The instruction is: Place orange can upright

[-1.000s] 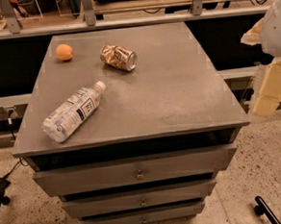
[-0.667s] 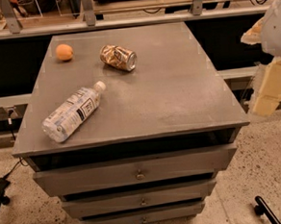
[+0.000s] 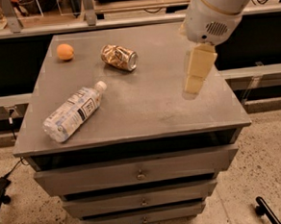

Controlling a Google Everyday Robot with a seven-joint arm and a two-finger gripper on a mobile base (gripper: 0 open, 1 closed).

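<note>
The orange can point(image 3: 119, 57) lies on its side on the counter point(image 3: 145, 109). The pincer point(image 3: 192, 87) hangs over the counter's right side, well apart.

Orange-gold can point(image 3: 119, 57), orange fruit point(image 3: 65, 51), cream tool point(image 3: 193, 87) over grey table point(image 3: 144, 101)

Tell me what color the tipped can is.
Orange can: orange-brown and gold, silver rim, camera view; gripper hangs right of it.

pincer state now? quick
Pincer: open; it hangs over the cabinet top, right side, well apart from the orange can lying on its side.
</note>
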